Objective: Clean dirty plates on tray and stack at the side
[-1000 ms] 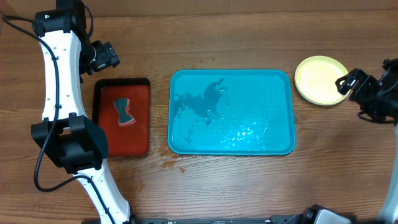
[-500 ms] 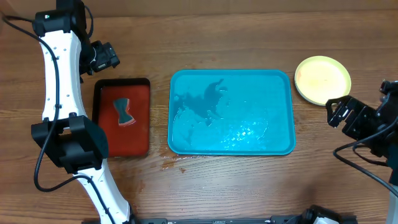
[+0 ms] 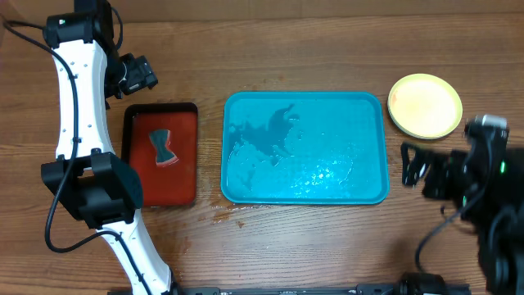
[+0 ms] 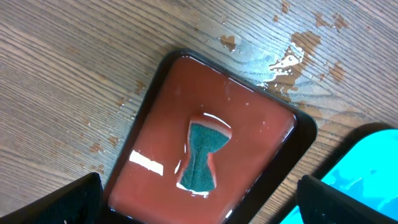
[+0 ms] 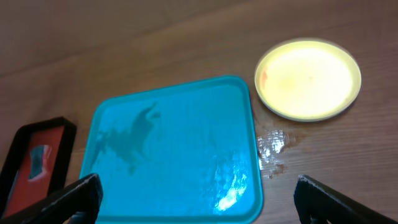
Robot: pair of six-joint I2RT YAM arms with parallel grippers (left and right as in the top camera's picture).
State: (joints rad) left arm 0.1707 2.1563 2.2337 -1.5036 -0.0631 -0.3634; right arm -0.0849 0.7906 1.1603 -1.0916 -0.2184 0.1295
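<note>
A pale yellow-green plate [image 3: 425, 105] lies on the wood right of the turquoise tray [image 3: 304, 147]; only this top plate shows, and any beneath it are hidden. The tray holds no plates, only water film. In the right wrist view the plate [image 5: 308, 79] is at the upper right and the tray [image 5: 174, 152] below left. My right gripper [image 3: 413, 165] is open and empty just right of the tray, below the plate. My left gripper [image 3: 139, 74] is open and empty above the red tray's far end.
A small red tray with black rim [image 3: 161, 154] stands left of the turquoise tray and holds a green sponge [image 3: 164, 147] in water; both show in the left wrist view [image 4: 205, 155]. Water drops lie on the wood near the trays [image 5: 273, 149].
My right arm has drawn back from the plate, moving up and left to beside the tray's right edge. The plate stays put. The left arm has not moved.
</note>
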